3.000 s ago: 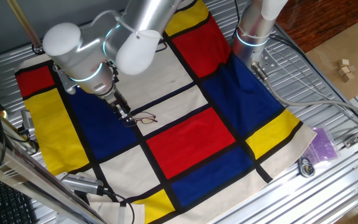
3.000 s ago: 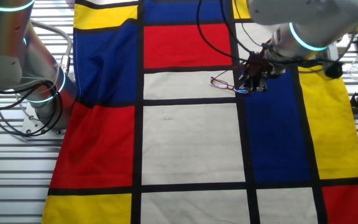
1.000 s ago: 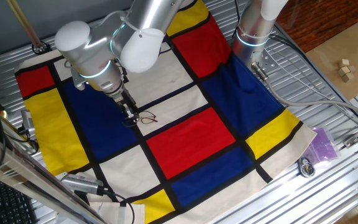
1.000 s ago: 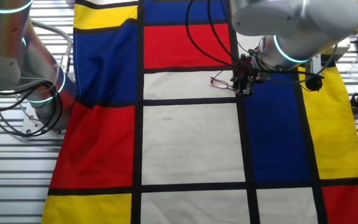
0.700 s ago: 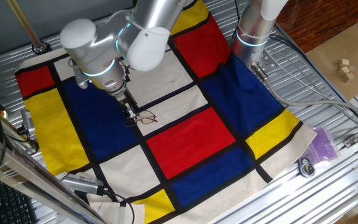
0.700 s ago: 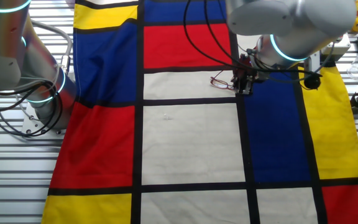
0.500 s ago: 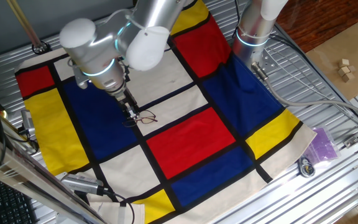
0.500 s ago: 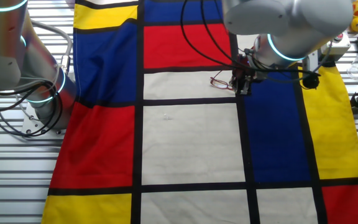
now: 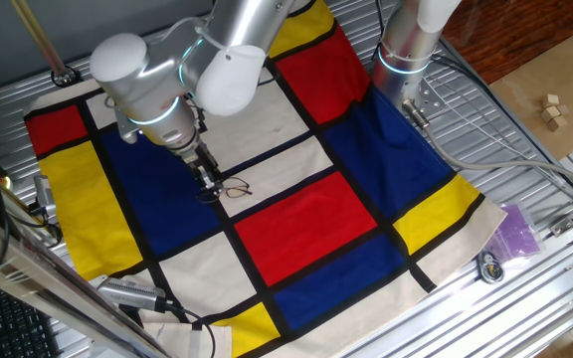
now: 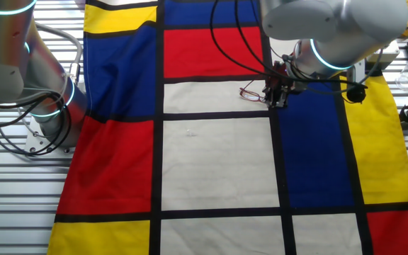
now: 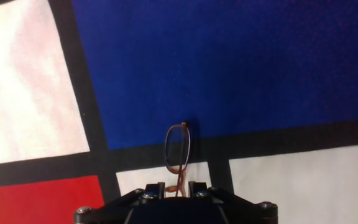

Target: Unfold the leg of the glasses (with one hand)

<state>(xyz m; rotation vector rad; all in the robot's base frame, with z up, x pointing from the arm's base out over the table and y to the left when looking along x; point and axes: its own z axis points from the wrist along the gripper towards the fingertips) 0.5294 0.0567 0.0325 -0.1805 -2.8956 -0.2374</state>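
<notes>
the jaws are closed on the thin wire of the glasses (image 11: 179, 152); in the hand view the frame runs straight down into the narrow slot between the two black fingertips, and one oval lens ring stands up just beyond them. the gripper (image 11: 175, 186) therefore holds the glasses near the bridge or hinge end; which exact part cannot be told.

in the fixed views the gripper (image 9: 205, 180) points down at the cloth (image 9: 306, 224), and the glasses (image 9: 233, 187) lie just beside its tip, on a white panel close to a crossing of black bands. the other fixed view shows the same: gripper (image 10: 278, 95) at the black band, glasses (image 10: 251, 93) extending onto the white panel of the cloth (image 10: 218, 163).

handling, as a judgement:
- very light; the wire will bend under excess force.
- lenses are fragile and probably slippery; do not grip them.
- take hold on the wire frame, and swing the leg gently about its hinge.
- the soft cloth may let the frame slide.

count: one pair of glasses, one gripper, one checked cloth. a second arm base (image 9: 406, 45) stands at the cloth's far edge.
</notes>
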